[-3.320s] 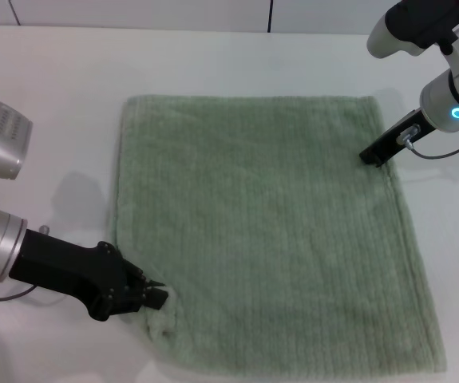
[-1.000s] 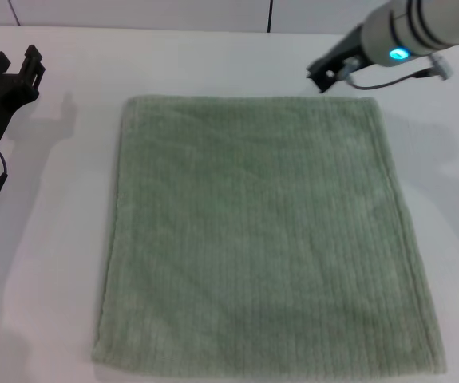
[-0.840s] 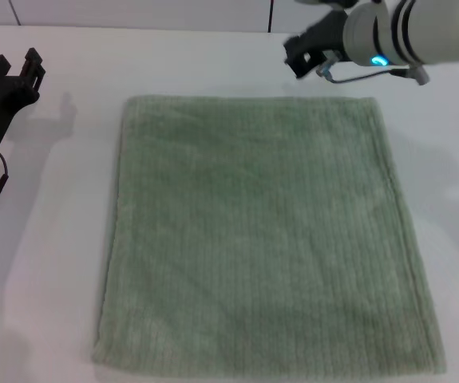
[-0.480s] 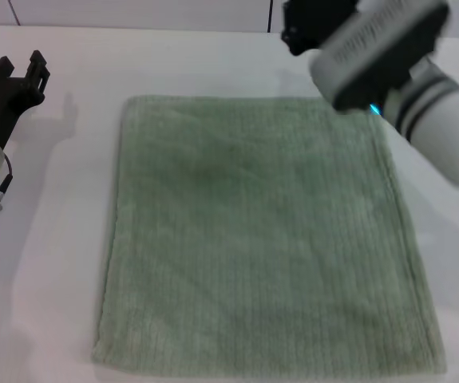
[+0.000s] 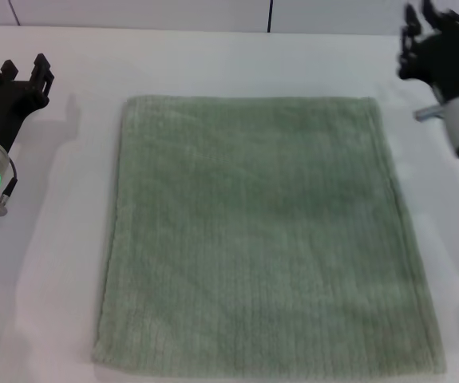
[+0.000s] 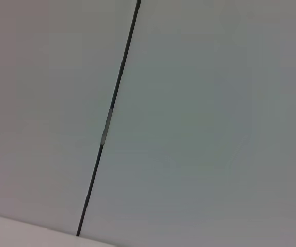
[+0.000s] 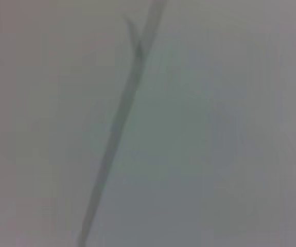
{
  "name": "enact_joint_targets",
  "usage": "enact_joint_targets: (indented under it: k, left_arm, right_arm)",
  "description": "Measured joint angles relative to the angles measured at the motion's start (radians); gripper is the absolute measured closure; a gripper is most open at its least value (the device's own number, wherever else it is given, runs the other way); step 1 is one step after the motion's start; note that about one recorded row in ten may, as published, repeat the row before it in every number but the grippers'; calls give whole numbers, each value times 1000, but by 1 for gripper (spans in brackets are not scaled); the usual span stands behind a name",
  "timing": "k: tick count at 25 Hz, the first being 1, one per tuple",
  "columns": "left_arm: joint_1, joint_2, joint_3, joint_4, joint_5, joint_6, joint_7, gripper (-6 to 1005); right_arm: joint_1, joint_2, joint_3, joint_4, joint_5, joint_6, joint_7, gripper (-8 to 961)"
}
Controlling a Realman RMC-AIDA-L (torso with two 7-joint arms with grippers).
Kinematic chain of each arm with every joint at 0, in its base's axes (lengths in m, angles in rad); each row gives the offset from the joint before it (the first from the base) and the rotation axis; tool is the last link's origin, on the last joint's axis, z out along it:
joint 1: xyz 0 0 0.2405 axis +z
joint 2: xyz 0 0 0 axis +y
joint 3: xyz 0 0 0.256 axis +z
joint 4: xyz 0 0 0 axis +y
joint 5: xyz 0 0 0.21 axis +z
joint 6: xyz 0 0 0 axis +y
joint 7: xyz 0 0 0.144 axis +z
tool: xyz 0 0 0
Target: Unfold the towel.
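On the white table (image 5: 69,239) the towel (image 5: 261,231) lies flat and open in the middle, the left gripper (image 5: 21,76) upper left and right gripper (image 5: 437,36) upper right both spread and empty, so unfolding looks done.

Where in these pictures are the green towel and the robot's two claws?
towel (image 5: 261,231): head view, middle of the cloth.
left gripper (image 5: 21,72): head view, between its fingertips.
right gripper (image 5: 433,17): head view, between its fingertips.

Before me the towel (image 5: 265,235) lies spread flat in a single open layer, a pale sage-green, finely ribbed, roughly square terry cloth with hemmed edges, its near edge a little wider than its far edge.
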Motion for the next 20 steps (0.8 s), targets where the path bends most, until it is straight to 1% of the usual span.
enact_joint_targets:
  k: [2, 3, 6, 8, 13, 14, 17, 18, 19, 20]
  left_arm:
    - [4, 0, 0, -6, 0, 0, 0, 448]
    - [8, 0, -4, -10, 0, 1, 0, 447]
    - [9, 0, -18, -13, 0, -3, 0, 445]
    - [9, 0, -52, -20, 0, -28, 14, 444]
    - [6, -1, -63, -32, 3, -50, 52, 243]
    - [6, -1, -63, -32, 3, -50, 52, 236]
    - [15, -2, -68, -44, 1, -51, 75, 215]
    - [20, -3, -71, -47, 1, -49, 77, 208]
    - [24, -4, -75, -51, 1, -48, 79, 201]
    - [27, -5, -82, -56, 0, -48, 81, 201]
  right_arm:
    - [-2, -1, 12, 59, 1, 15, 89, 891]
    - [-3, -3, 21, 108, 3, 42, 144, 891]
    - [-9, -4, 38, 135, 6, 67, 163, 771]
    - [-16, -4, 60, 158, 6, 86, 164, 691]
    - [-7, -8, 74, 205, 7, 94, 165, 459]
    - [-7, -8, 74, 205, 7, 94, 165, 410]
    - [0, -19, 79, 209, 8, 91, 165, 263]
    - [6, -29, 77, 208, 8, 85, 165, 263]
    - [6, -29, 77, 208, 8, 85, 165, 263]
    - [13, -38, 77, 206, 8, 83, 165, 263]
